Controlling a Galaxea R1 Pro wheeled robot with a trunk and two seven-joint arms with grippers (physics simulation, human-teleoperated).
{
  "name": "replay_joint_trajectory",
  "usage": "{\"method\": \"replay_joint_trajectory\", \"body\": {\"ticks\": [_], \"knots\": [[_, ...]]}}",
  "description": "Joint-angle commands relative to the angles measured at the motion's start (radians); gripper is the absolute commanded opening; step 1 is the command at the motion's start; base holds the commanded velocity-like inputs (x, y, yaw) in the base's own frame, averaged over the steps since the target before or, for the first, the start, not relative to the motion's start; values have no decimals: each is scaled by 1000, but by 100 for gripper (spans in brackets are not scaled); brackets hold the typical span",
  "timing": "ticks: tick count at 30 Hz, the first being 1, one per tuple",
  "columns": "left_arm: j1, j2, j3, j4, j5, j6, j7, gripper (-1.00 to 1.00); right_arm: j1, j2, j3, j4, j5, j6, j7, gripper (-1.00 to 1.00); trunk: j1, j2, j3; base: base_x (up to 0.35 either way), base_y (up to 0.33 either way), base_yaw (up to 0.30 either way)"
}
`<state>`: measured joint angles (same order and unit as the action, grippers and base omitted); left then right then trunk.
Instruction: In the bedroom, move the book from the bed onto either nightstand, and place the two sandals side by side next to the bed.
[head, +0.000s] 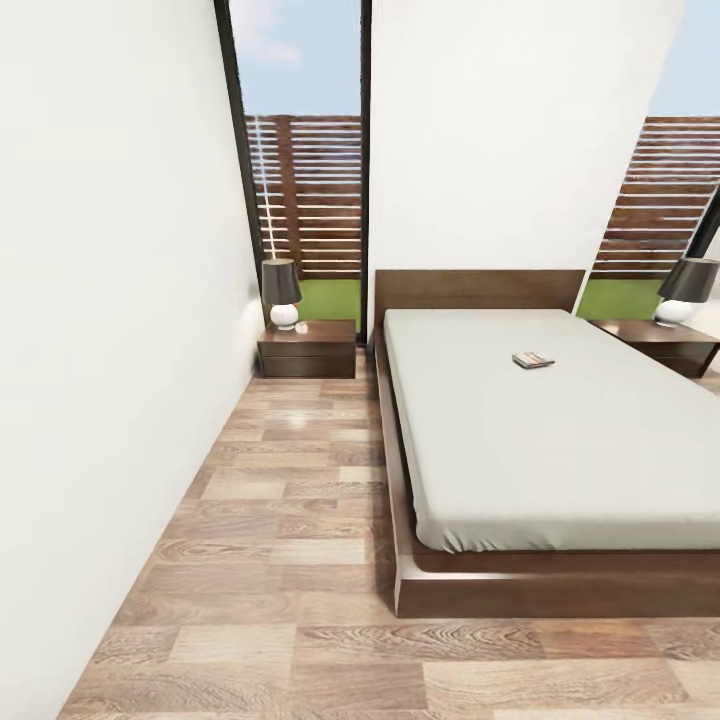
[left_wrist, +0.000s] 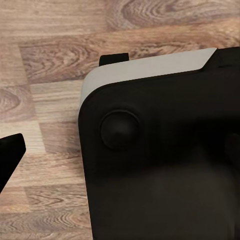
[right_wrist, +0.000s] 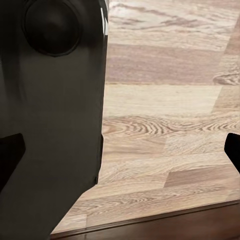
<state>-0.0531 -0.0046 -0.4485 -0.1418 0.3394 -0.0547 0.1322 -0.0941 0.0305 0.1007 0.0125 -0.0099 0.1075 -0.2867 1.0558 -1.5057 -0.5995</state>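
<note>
We see the book (head: 533, 360) on the bed (head: 560, 440), near the headboard edge, well ahead and to our right, so our right end effector is probably nearer. Both end effectors are released.

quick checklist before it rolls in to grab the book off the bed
1. Book lying on the bed: ok.
2. Left nightstand has bare top beside its lamp: ok.
3. Right nightstand partly cut off by the frame edge, free space: cannot tell.
4. Floor between wall and bed free of obstacles: ok.
5. Sandals located: not ok.
6. Pincers open and empty: ok.
</note>
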Motion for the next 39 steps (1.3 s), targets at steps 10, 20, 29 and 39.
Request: {"method": "replay_joint_trajectory", "body": {"ticks": [10, 20, 29, 39], "knots": [[-1, 0, -9, 1, 9, -4, 4, 100, -1, 1, 8, 1, -1, 5, -3, 100, 0, 0, -1, 0, 0, -2], [-1, 0, -9, 1, 9, -4, 4, 100, -1, 2, 8, 1, -1, 5, -3, 100, 0, 0, -1, 0, 0, 0], [-1, 0, -9, 1, 9, -4, 4, 100, -1, 2, 8, 1, -1, 5, -4, 100, 0, 0, -1, 0, 0, 0], [-1, -1, -14, 1, 9, -8, 4, 100, -1, 2, 8, 1, -1, 5, -4, 100, 0, 0, -1, 0, 43, 0]]}}
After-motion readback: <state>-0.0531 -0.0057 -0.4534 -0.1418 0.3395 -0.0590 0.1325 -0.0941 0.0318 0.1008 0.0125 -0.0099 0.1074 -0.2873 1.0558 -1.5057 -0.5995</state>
